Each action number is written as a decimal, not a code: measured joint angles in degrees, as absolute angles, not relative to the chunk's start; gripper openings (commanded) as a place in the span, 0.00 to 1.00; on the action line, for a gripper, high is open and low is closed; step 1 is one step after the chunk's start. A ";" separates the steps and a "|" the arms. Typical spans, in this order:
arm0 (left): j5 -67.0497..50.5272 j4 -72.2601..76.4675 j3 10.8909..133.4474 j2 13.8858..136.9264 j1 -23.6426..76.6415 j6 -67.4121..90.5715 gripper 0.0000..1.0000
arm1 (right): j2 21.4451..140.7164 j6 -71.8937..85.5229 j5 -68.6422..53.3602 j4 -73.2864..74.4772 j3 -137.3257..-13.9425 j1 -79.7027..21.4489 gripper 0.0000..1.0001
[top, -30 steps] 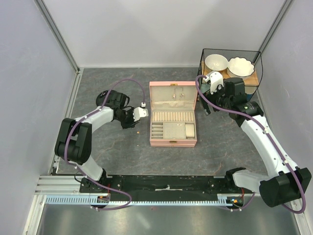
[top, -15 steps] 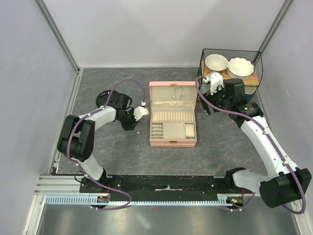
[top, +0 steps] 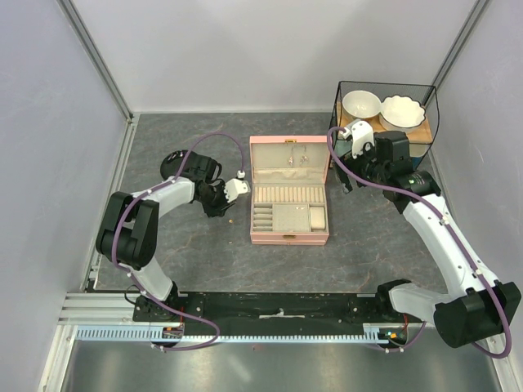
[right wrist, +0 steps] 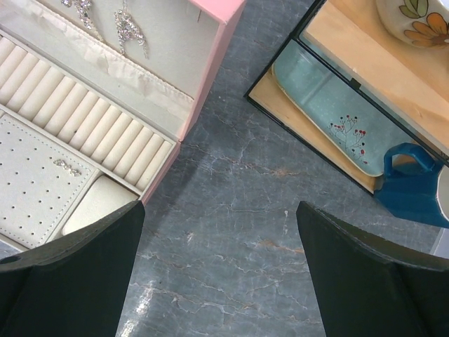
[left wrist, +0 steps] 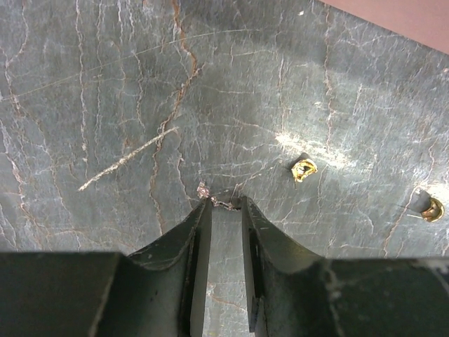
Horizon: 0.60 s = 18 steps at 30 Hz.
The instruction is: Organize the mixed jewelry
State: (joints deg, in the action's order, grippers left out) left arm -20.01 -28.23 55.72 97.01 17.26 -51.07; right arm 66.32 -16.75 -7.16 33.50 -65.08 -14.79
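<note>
while the left gripper [left wrist: 224, 205] is resting its tips on the grey marbled table [left wrist: 105, 84] just left of the pink jewelry box [top: 290, 189], its jaws are standing only a narrow slit apart. a tiny pale piece [left wrist: 208, 189] of the mixed jewelry is lying right at the fingertips, touching one of them, and i cannot tell whether it is being pinched or merely sitting there. a gold piece [left wrist: 303, 169] is lying on the table near the tips, to their right in the wrist view, and a second gold piece [left wrist: 431, 209] is lying further right, well apart from the fingers. the right gripper [right wrist: 221, 210] is hanging with its jaws spread wide and nothing between them, over the table between the open box and the wire basket [top: 384, 83]. inside the box, sparkling earrings [right wrist: 126, 24] are hanging in the lid and a small stud [right wrist: 68, 166] is sitting on the perforated pad.
</note>
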 measured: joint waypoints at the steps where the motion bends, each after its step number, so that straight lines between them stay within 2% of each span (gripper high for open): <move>1: -19.99 -28.23 55.70 97.01 17.28 -51.55 0.29 | 66.30 -16.75 -7.14 33.50 -65.08 -14.79 0.98; 13: -19.77 -27.70 54.57 96.05 17.28 -59.42 0.25 | 66.04 -16.75 -6.98 33.47 -65.06 -14.79 0.98; 18: -19.77 -27.70 54.35 95.92 17.28 -62.50 0.16 | 66.04 -16.75 -6.96 33.47 -65.06 -14.79 0.98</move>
State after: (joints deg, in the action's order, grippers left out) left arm -19.77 -27.70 54.35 95.92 17.28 -62.50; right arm 66.04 -16.75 -6.96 33.47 -65.06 -14.79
